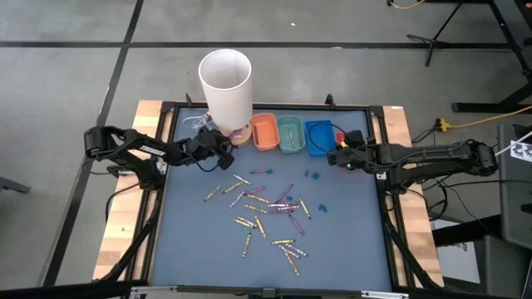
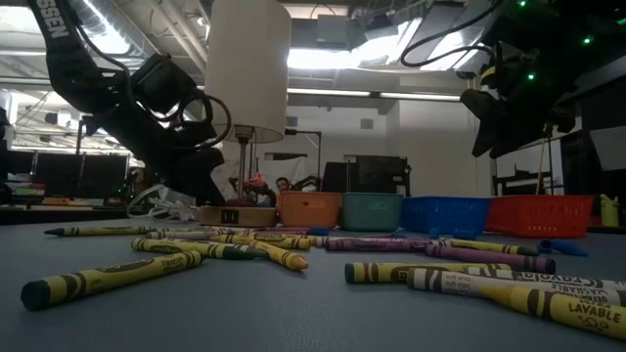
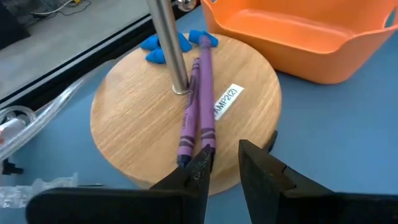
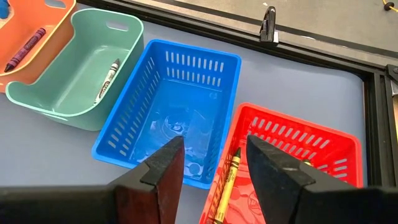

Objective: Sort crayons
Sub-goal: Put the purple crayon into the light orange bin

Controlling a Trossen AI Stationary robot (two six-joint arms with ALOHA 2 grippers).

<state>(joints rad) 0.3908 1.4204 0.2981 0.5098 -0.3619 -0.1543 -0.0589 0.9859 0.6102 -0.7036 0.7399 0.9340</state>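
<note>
Crayons (image 1: 264, 209) scattered | left gripper (image 3: 225, 163) narrowly parted, empty | right gripper (image 4: 214, 158) wide, red basket (image 4: 336, 149) half-hidden

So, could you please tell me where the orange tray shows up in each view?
High: orange tray at the table's back edge, beside the lamp's wooden base.
Low: centre background.
Left wrist: top right, behind that wooden base.
Right wrist: top-left corner.

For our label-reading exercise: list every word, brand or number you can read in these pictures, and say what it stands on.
"LAMP2(2)": white sticker on the round wooden lamp base.
"LAVABLE": wrapper of the nearest yellow crayon, low view.
"Crayola": same wrapper, only partly legible.
White letters on the left arm, low view: too cut off to read.
Wrappers on the purple crayons and other crayons: too small or blurred.
</note>
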